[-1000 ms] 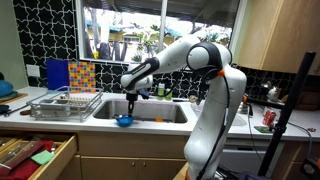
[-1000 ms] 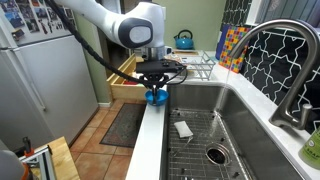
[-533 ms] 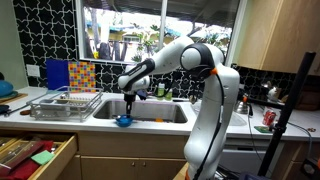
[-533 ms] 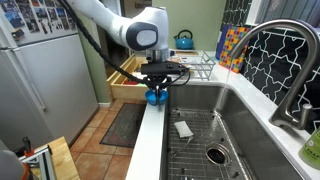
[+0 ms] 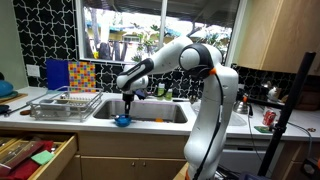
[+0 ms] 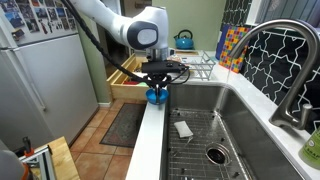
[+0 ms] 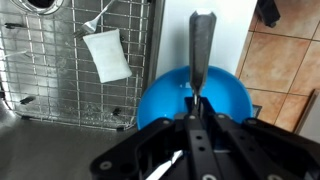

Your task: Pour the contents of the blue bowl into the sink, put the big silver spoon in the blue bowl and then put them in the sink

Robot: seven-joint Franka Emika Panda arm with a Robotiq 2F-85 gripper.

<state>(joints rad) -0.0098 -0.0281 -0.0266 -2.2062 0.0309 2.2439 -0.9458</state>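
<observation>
Closest to me, the black two-fingered hand (image 7: 195, 112) is pinched nearly shut on a slim flat silver metal stem, which I take for the big silver spoon (image 7: 200, 50). In the wrist view it runs from the fingertips toward 12 o'clock, and I cannot tell which end is the scoop. Under it sits the small round bright-blue plastic-looking bowl (image 7: 225, 95). In an exterior view the bowl (image 6: 156, 97) seems perched on the narrow white front strip of the table (image 6: 150, 140), right at the sink's front rim, with tiled floor below on the outer side.

I would judge the bowl light and stiff, with a smooth, glossy wall that could slip, so a nudge might skate it off that narrow strip. A sound hold would be across the rim at 3 or 9 o'clock, one finger inside and one outside, clear of the spoon. The spoon looks rigid and slick and may swivel in so thin a pinch. What I can see of the bowl's inside is plain blue, and I make out silver metal utensils in it by the fingers.

Beyond, from 9 to 11 o'clock, lies the wide stainless-steel sink (image 7: 60, 140) with a wire grid (image 7: 40, 60) on its floor and a small white rectangular pad (image 7: 107, 55) resting on that.
</observation>
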